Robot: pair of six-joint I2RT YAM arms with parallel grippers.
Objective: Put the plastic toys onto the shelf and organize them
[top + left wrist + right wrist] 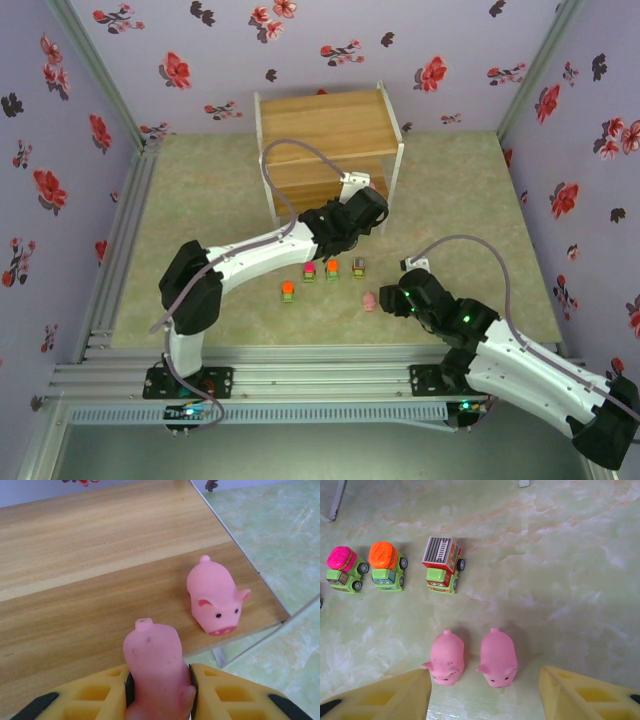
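Toy-sorting task at an early stage. Nearest the arm bases, the right gripper [485,680] hangs over the table [200,200] with its jaws well apart and nothing between them. Just beyond it, the left table pig [447,657] and the right table pig [497,656] lie side by side, close but apart, snouts toward the arms. Farther on is a rough row of green toy trucks: the first orange-topped truck [287,291], set slightly nearer at the left end, then the magenta-topped truck [342,569], the second orange-topped truck [386,566] and the stripe-roofed truck [441,564]. At the far side, the left gripper [160,680] is clamped on the held pig [152,650] at the near edge of the lower board [75,615] of the shelf [320,125]. Whether this pig touches the wood cannot be told. The shelved pig [216,597] stands near that board's right corner. By this count, one toy is placed, one is being delivered, and six remain on the table.
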